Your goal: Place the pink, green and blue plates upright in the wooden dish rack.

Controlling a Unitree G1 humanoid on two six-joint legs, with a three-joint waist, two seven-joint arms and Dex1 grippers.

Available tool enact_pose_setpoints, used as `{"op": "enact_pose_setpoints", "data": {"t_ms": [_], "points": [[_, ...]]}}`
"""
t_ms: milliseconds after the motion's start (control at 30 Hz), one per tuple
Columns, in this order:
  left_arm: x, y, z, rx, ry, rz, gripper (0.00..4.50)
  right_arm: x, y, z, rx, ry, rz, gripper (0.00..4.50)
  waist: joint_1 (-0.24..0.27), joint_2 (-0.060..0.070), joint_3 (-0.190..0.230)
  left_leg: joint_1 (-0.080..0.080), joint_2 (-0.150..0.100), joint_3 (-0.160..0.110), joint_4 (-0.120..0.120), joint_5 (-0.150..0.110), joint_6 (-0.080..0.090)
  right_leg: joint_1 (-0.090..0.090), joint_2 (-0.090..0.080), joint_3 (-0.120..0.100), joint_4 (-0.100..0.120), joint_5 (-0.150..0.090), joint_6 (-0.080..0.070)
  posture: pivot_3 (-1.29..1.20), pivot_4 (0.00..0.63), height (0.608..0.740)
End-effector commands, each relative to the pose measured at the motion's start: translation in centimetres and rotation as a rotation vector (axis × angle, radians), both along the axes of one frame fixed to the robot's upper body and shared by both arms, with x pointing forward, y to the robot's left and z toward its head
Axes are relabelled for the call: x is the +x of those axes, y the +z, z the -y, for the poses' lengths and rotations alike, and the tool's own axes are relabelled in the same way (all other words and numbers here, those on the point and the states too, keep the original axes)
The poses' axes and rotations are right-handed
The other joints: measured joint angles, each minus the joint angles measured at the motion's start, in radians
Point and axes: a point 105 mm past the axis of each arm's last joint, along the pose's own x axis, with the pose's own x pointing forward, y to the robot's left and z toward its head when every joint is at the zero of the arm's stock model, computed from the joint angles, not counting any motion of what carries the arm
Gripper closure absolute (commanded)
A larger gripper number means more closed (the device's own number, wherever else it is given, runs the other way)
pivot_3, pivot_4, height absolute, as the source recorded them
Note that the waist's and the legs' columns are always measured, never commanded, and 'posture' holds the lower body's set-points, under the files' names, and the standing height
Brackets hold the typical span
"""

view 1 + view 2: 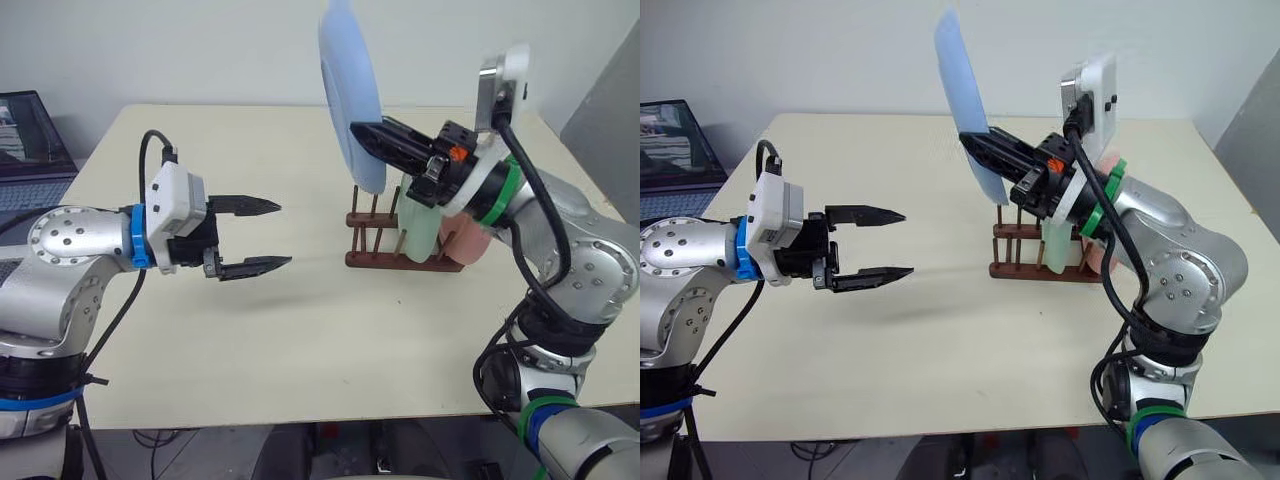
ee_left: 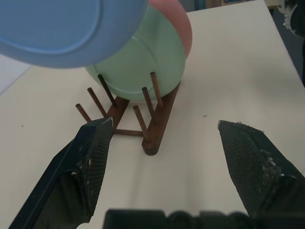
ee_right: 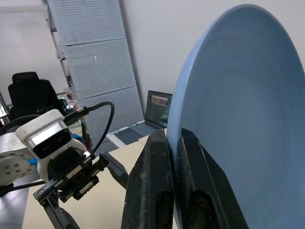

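Right tool [image 1: 368, 136] pinched the rim of the blue plate [image 1: 350, 90], held upright above the wooden dish rack [image 1: 385, 245] on the desk [image 1: 300, 340]. Green plate [image 1: 420, 225] and pink plate [image 1: 468, 245] stood in the rack's slots on the right arm's side. Free pegs remained on the rack's left side. Left tool [image 1: 250, 236] spread, empty, well apart from the rack. Judgement: keep plate vertical, line its lower edge over the free slot beside green, lower slowly, release only once seated
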Motion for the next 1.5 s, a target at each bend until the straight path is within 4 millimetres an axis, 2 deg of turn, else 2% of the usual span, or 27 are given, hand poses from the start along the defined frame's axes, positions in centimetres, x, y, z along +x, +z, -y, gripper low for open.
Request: {"op": "enact_pose_setpoints", "data": {"t_ms": [33, 267, 500, 867, 967, 1100, 1367, 1500], "points": [[-0.2, 0.9, 0.7, -0.005, -0.045, 0.033, 0.64, 0.1, -0.2, 0.2, 0.065, -0.047, -0.046, 4.50, -0.001, 0.000, 0.000, 0.000, 0.000, 0.000, 0.000, 0.000, 0.000, 0.000, 0.000, 0.000, 0.000, 0.000, 0.000, 0.00, 0.150, 0.740], [0.1, 1.0, 1.2, -0.003, -0.063, 0.043, 0.64, 0.9, -1.8, -0.3, 0.122, -0.103, -0.156, 4.50, -0.010, 0.000, 0.000, 0.000, 0.000, 0.001, 0.000, 0.000, 0.000, 0.000, 0.002, 0.000, 0.001, 0.001, 0.002, 0.00, 0.150, 0.740], [0.4, 1.4, 1.1, -0.014, -0.043, 0.062, 0.64, 1.5, -2.9, 0.2, 0.096, -0.156, -0.198, 4.50, -0.016, 0.000, 0.000, 0.000, 0.000, 0.000, 0.000, 0.001, 0.001, 0.000, 0.004, 0.001, 0.000, 0.001, 0.003, 0.00, 0.150, 0.740], [0.6, 1.7, 1.7, -0.027, -0.056, 0.073, 0.64, 2.6, -3.9, 0.4, 0.109, -0.201, -0.284, 4.50, -0.019, 0.000, 0.000, 0.000, 0.001, 0.000, 0.000, 0.001, 0.001, 0.000, 0.006, 0.002, 0.000, 0.001, 0.003, 0.00, 0.150, 0.740], [0.7, 1.7, 1.7, -0.028, -0.057, 0.076, 0.64, 3.3, -4.3, 0.7, 0.088, -0.258, -0.312, 4.50, -0.020, 0.000, 0.000, 0.000, 0.001, 0.000, 0.000, 0.001, 0.001, 0.000, 0.006, 0.002, 0.000, 0.001, 0.003, 0.00, 0.150, 0.740], [0.7, 1.5, 1.6, -0.026, -0.054, 0.078, 0.61, 3.7, -4.0, 1.3, 0.040, -0.317, -0.275, 3.44, -0.019, 0.000, 0.000, 0.000, 0.001, 0.000, 0.000, 0.001, 0.001, 0.001, 0.006, 0.002, 0.000, 0.001, 0.003, 0.00, 0.150, 0.740], [0.9, 1.5, 1.5, -0.033, -0.049, 0.084, 0.61, 2.7, -1.9, 1.3, -0.114, -0.354, -0.069, 0.63, -0.021, 0.000, 0.000, 0.000, 0.003, 0.000, 0.000, 0.001, 0.002, 0.000, 0.007, 0.002, 0.000, 0.001, 0.003, 0.00, 0.150, 0.740], [1.0, 1.4, 1.4, -0.032, -0.043, 0.079, 0.61, 1.3, 0.9, 0.9, -0.147, -0.303, 0.123, 0.63, -0.021, 0.000, 0.000, 0.000, 0.003, 0.001, 0.000, 0.001, 0.002, 0.000, 0.007, 0.003, 0.000, 0.001, 0.003, 0.00, 0.150, 0.740]]}}
